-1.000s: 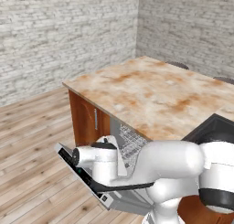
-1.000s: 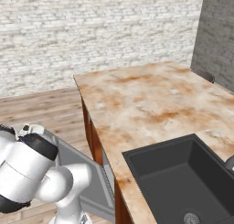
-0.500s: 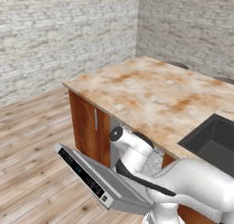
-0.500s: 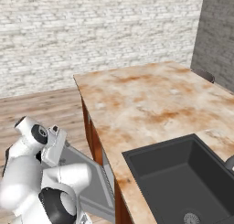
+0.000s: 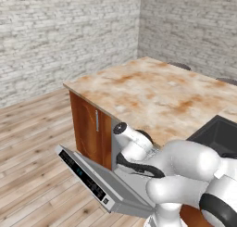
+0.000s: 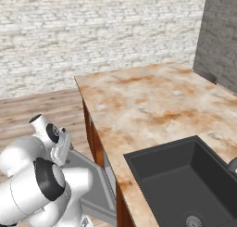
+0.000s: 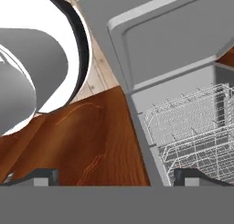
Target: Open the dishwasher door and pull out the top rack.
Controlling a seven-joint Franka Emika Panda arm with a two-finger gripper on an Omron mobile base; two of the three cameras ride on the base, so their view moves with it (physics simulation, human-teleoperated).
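The dishwasher door [image 5: 95, 177] hangs open, tilted down toward the floor, its black control strip with white marks along the outer edge. In the right base view the dishwasher door [image 6: 95, 179] slopes down below the counter. My arm bends low over it. The hand view looks into the tub past the door's inner panel [image 7: 178, 35]. Two pale wire racks sit inside the tub. The top rack [image 7: 201, 150] is the one farther from the door hinge, pushed in. My gripper [image 7: 118, 177] is open with nothing between its fingertips [image 7: 43, 177], short of the racks.
Reddish-brown cabinet doors [image 5: 88, 124] flank the dishwasher under the marble counter [image 5: 157, 87]. A dark sink [image 6: 185, 175] is set in the counter at the right. A wooden cabinet face [image 7: 100, 145] lies close in front of the hand. Wooden floor [image 5: 32, 152] spreads to the left.
The arm has swung from above the door's outer edge toward the dishwasher opening, with the wrist now nearer the counter. The door stays down and the gripper stays open.
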